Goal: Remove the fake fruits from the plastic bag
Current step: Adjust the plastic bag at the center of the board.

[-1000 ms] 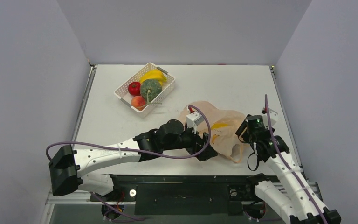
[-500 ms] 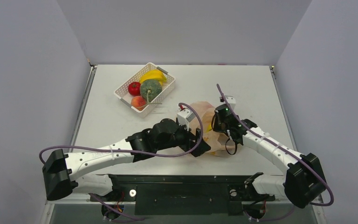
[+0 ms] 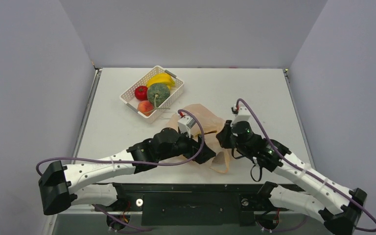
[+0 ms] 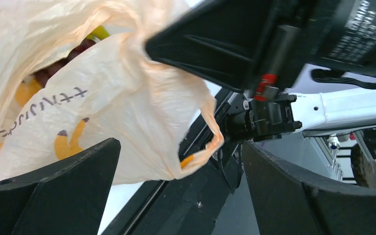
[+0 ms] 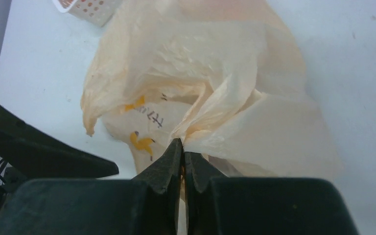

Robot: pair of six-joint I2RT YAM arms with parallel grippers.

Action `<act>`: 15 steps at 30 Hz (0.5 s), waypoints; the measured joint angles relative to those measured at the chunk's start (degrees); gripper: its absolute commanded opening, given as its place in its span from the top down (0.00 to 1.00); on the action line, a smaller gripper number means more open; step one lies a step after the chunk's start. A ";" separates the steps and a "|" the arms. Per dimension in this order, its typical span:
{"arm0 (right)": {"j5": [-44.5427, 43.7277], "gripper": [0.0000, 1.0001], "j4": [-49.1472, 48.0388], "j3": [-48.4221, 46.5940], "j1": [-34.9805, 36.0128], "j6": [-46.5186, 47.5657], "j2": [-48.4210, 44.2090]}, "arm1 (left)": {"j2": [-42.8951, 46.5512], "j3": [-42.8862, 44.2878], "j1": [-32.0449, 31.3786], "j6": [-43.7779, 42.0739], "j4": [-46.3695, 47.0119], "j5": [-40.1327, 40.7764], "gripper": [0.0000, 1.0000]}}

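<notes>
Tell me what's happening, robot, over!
Right gripper shut on crinkly pale-orange plastic bag. Left gripper open beside it. Dark purple fruit inside, half hidden by folds.

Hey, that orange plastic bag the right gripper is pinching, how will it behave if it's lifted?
Probably floppy: the plastic bag is thin and crumpled, bunching where the right gripper pinches it. The fruit glimpsed inside would likely make it sag.

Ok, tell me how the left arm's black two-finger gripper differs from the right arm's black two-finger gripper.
The left gripper stands wide open; the right gripper is shut. The right gripper pinches a fold of the thin, translucent pale-orange plastic bag; the left gripper grips nothing, and the bag only lies in front of its spread jaws. Both are black, and both sit at the bag.
</notes>
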State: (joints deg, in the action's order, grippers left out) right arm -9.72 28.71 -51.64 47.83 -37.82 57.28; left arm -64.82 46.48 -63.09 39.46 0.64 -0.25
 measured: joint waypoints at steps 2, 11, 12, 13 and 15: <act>-1.86 1.00 3.91 3.63 0.24 -3.30 -6.38 | -2.12 -0.66 -0.37 0.96 2.08 -1.25 0.07; -5.75 1.00 19.37 22.86 0.66 -19.71 -20.50 | -11.96 -0.76 -1.05 2.95 6.19 -4.39 0.08; -5.86 1.00 20.17 24.28 0.72 -20.94 -21.14 | -12.48 -0.74 -1.05 2.95 6.29 -4.48 0.08; -5.97 1.00 20.65 25.88 0.83 -22.18 -21.77 | -13.09 -0.57 -1.03 2.95 6.38 -4.57 0.08; -6.12 1.00 20.87 28.35 0.94 -23.87 -22.51 | -14.71 -0.13 -1.01 2.93 6.58 -4.66 0.09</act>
State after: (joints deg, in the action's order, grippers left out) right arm -15.84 49.58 -23.29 48.77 -61.69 34.76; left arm -79.53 46.35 -64.10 42.39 7.22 -4.91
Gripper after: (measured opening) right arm 0.005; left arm 0.917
